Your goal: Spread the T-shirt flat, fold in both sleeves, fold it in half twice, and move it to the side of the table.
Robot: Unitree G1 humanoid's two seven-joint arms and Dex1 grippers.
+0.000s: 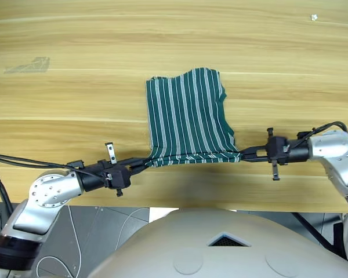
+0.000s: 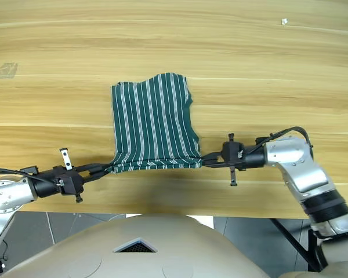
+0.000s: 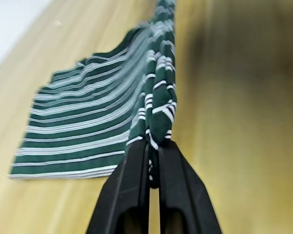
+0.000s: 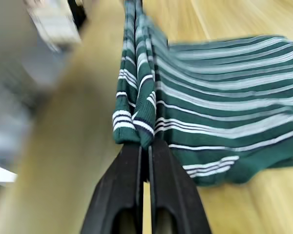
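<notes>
Left gripper (image 1: 145, 164) and right gripper (image 1: 242, 154), lower centre, each pinch a bottom corner of T-shirt (image 1: 185, 110); hem taut between, likely for folding over.

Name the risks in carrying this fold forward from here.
The left gripper and right gripper each pinch only a small bunch at a T-shirt corner; one may slip. The far part lies loose on the table and may drag or wrinkle. Uneven arm travel would likely skew the taut edge.
</notes>
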